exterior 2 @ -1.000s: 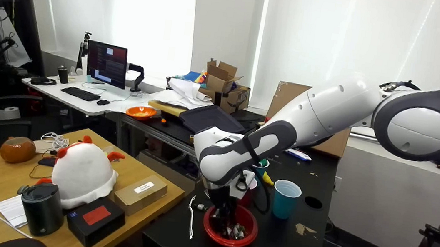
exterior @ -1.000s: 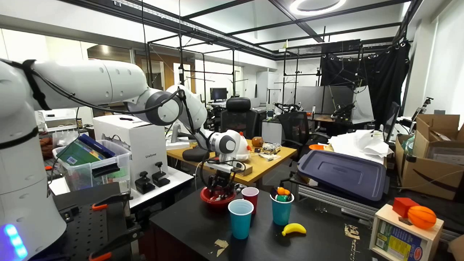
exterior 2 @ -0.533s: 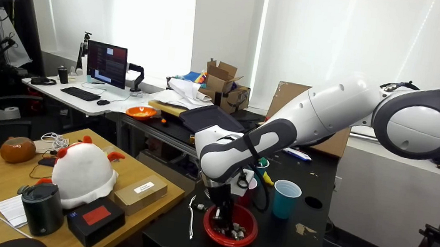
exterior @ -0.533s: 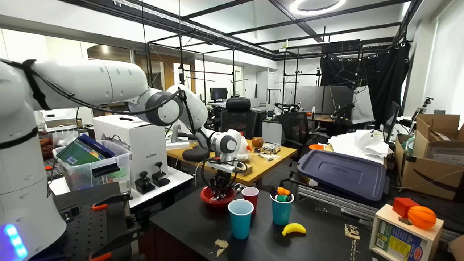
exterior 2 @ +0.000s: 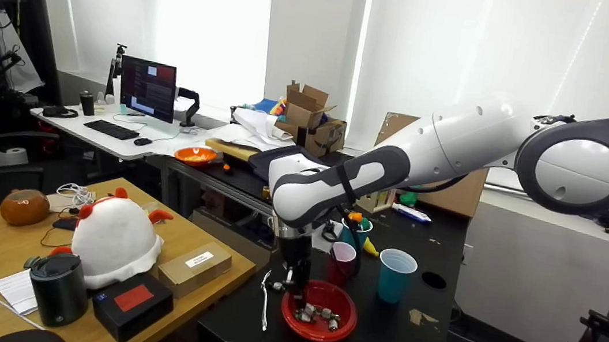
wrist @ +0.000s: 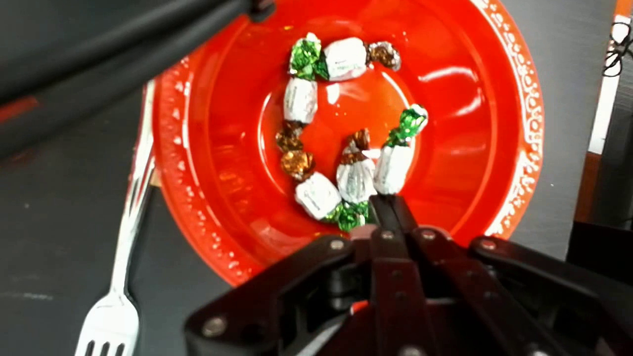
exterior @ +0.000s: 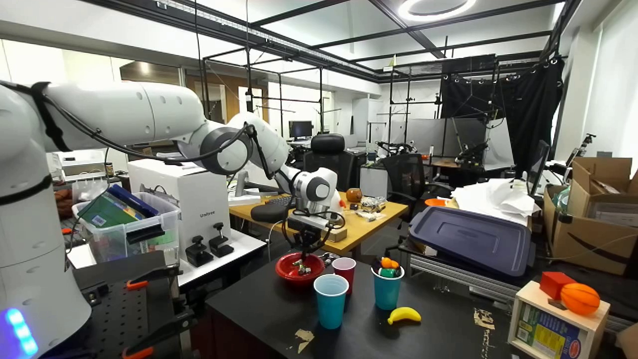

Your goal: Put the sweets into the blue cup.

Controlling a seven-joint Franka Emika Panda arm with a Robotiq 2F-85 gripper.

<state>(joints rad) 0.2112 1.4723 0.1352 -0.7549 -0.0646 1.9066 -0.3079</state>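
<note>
Wrist view, leftmost, shows a fork on the table at the 8 o'clock side of a red bowl. Inside lie at least five sweets, left to right at about 10, 7, 12, 6 and 4 o'clock. Over the bowl's 5 o'clock side stand the jaws, drawn fully together, tips just beside the 6 and 4 o'clock sweets; no white sweet body shows between them, but whether a wrapper end is nipped there I cannot tell. Further right, in an exterior view, the blue cup I take as the target stands upright off the bowl's 4 to 5 o'clock, no sweet showing at its mouth. Past it come a red cup at 3 o'clock, a filled cup of the same blue toward 4, and a banana at that one's 5 o'clock. I judge the step in hand to be picking up a sweet. If a wrapper is caught, next comes a lift clear of the rim and a carry toward the target; if not, the jaws need to part, lower astride one sweet and close on its middle.
</note>
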